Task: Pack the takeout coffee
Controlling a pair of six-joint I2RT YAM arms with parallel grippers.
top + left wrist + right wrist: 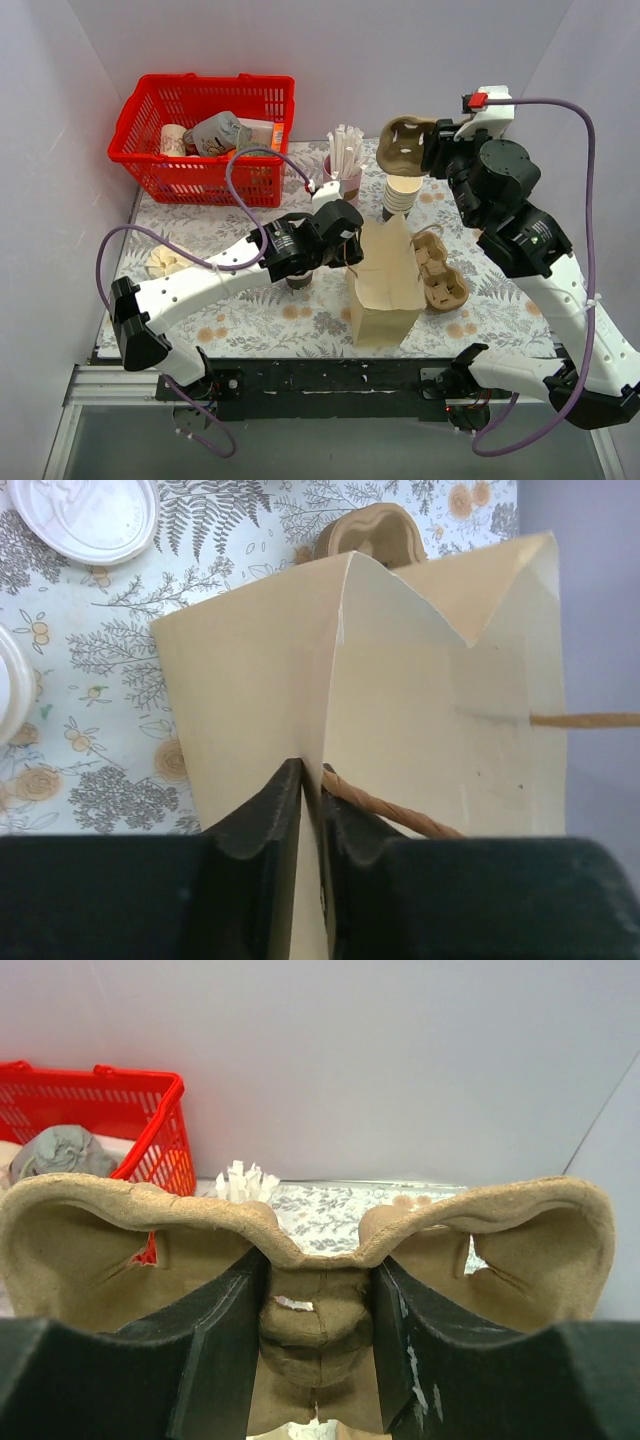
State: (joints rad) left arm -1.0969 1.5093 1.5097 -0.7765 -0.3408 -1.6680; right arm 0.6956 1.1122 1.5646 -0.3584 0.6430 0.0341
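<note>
Pinching the upper edge of the paper bag (385, 285) with my left fingers (350, 243), which are closed almost flat on the sheet. The bag's twisted handle (390, 815) lies just beside them.

My right fingers (432, 150) clamp the middle bridge of a pulp carrier (405, 140), held up above the stack of cream cups (400, 195).

The takeout coffee (298, 282) stands on the worktop (240, 320) just left of the bag. It sits under my left wrist, which hides most of it.

A second carrier (440, 270) lies right of the bag. The pink cup of sticks (345, 165) and the red basket (205, 135) stand behind.
</note>
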